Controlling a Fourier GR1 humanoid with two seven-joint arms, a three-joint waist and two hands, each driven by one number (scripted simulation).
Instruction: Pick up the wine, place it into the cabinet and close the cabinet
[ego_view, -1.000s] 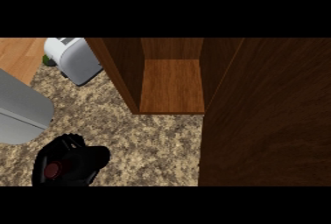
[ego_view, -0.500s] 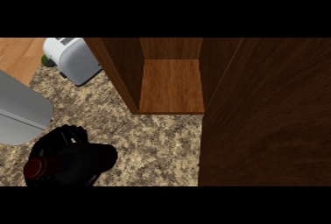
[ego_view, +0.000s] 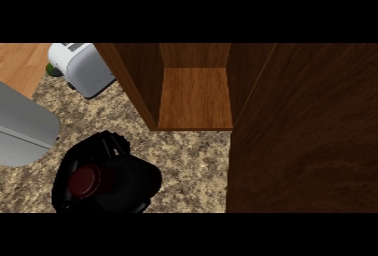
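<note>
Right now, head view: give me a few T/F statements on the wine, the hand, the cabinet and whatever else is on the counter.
1. The cabinet stands open, with its shelf bare. True.
2. The wine already sits on the cabinet shelf. False: it is down at the lower left, over the speckled counter, inside a black hand whose fingers curl round it; its dark red top and black body show.
3. The cabinet door is closed. False: it stands swung open along the right side of the view.
4. A white toaster stands on the counter left of the cabinet. True.
5. Both hands are in view. False: only one hand shows; which one it is cannot be told.
</note>
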